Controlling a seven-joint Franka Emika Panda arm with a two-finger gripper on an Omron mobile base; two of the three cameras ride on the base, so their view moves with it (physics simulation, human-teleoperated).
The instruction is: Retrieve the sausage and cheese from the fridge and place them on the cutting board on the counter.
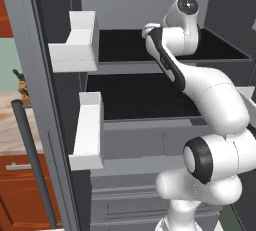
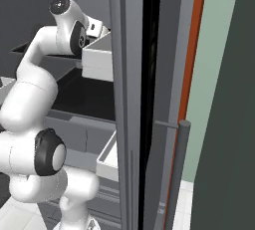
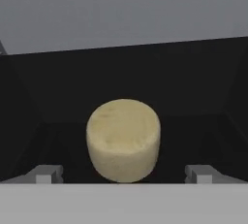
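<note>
I see the cheese (image 3: 123, 139) standing upright on the dark fridge shelf (image 3: 58, 97), round face toward me, centred between my gripper's (image 3: 124, 173) wide-spread fingers (image 3: 46, 173), untouched.

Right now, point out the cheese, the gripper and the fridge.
cheese (image 3: 123, 139), hand view, middle of its pale front.
gripper (image 3: 124, 173), hand view, midway between the open fingertips.
fridge (image 1: 82, 42), left base view, upper door bin.

Dark fridge shelf (image 3: 58, 87) carried the cheese (image 3: 123, 138), a pale yellow chunk sitting directly on it, approx. mid-shelf, w/ grey back wall behind. Second dark shelf (image 1: 135, 97) sat below the upper one (image 1: 125, 45).
</note>
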